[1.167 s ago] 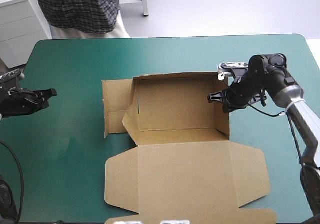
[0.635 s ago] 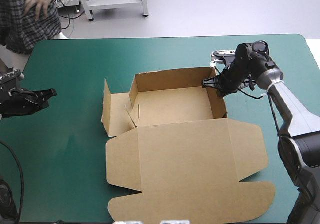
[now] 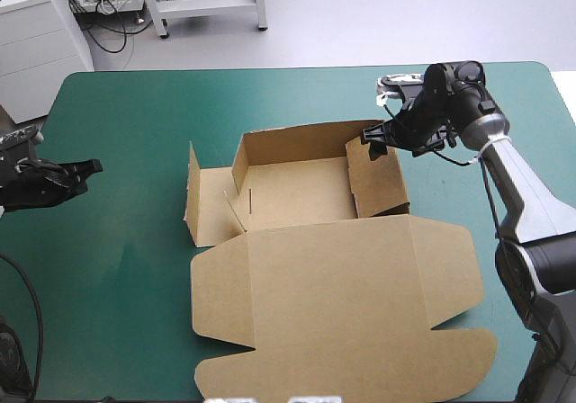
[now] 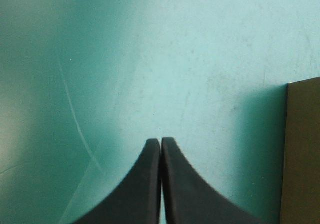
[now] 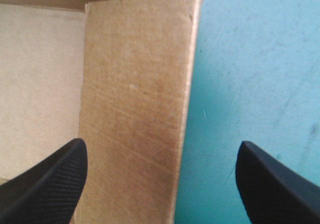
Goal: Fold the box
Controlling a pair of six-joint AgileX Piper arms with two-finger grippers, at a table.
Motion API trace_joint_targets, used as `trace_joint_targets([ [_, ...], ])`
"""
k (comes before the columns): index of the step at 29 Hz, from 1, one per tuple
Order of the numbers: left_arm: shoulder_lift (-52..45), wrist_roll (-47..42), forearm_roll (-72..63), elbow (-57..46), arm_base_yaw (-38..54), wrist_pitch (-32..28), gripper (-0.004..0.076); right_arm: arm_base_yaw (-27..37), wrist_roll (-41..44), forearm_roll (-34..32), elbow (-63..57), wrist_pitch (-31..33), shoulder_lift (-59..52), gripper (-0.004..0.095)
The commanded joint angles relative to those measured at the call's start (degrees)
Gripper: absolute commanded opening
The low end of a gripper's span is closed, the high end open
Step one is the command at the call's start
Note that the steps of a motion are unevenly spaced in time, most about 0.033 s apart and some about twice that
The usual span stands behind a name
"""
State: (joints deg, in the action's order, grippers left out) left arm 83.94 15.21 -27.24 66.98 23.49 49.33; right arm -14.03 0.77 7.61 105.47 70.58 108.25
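The brown box (image 3: 306, 192) lies mid-table as an open tray, with its back wall up and its lid (image 3: 333, 304) flat toward the near edge. Its right wall (image 3: 378, 183) leans inward, and a left flap (image 3: 193, 192) stands up beside the tray. My right gripper (image 3: 376, 142) hovers at the far end of the right wall, open, with nothing held. In the right wrist view the right gripper (image 5: 161, 145) has its fingers wide apart, and the right wall (image 5: 135, 109) stands ahead between them. My left gripper (image 3: 90, 166) is shut and empty over the cover, left of the box. The left wrist view shows the left gripper (image 4: 161, 141) shut, the box edge (image 4: 302, 149) ahead to one side.
Teal-green cover (image 3: 126, 241) stretches between my left gripper and the box. The table's far edge (image 3: 306, 68) runs a short way behind the right gripper, and the right edge lies close beside that arm.
My right gripper has opened and let go of the right wall, which now leans inward. Earlier the box slid toward the far edge. The left arm has not moved.
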Motion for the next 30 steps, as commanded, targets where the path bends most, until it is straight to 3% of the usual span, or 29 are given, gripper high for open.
trace_joint_targets([
  [1, -1.89, -0.23, -1.7, 1.41, 0.14, -1.65, -0.0013, 0.21, 0.18, -0.2, 1.72, 0.91, -5.7, 0.0767],
  [14, -1.89, -0.23, -1.7, 1.41, 0.14, -1.09, -0.0032, 0.21, 0.88, -1.45, -3.95, 0.91, -14.41, 0.0765],
  [30, -1.89, -0.23, -1.7, 1.41, 0.14, 0.03, -0.0032, 0.21, 1.97, -1.35, -3.95, -2.0, -5.31, 0.0765],
])
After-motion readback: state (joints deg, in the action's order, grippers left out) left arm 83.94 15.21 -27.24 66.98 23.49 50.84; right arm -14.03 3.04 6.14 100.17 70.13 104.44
